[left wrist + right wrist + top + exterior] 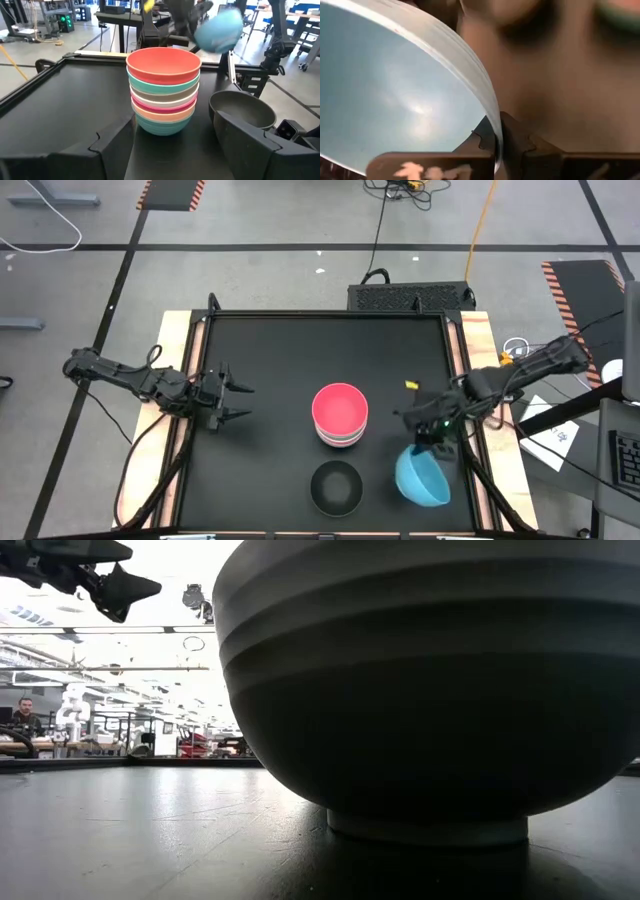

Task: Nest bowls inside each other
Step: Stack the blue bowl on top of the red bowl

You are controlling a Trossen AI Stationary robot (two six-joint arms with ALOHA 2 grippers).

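Note:
A stack of several nested bowls (340, 414), pink-red on top, stands on its base mid-table; the left wrist view shows its turquoise, white and salmon layers (162, 92). A black bowl (335, 486) stands upright alone near the table's near edge and fills the low view (430, 690). My right gripper (431, 442) is shut on a blue bowl (422, 478) to the right of the black one. My left gripper (240, 401) hovers open left of the stack, above the table (118, 586). My right gripper pinches the blue bowl's rim (492, 131), one finger inside the bowl and one outside. It holds the rim's far side (429, 454), slanting down from the table's far right. The bowl (218, 30) is lifted clear and tilted, hanging below the fingers.
A small yellow bit (411, 384) is on my right arm, above the black mat. The mat has raised wooden side rails (176, 360). Bare mat spreads left of and beyond the stack. A person sits far off in the room (25, 715).

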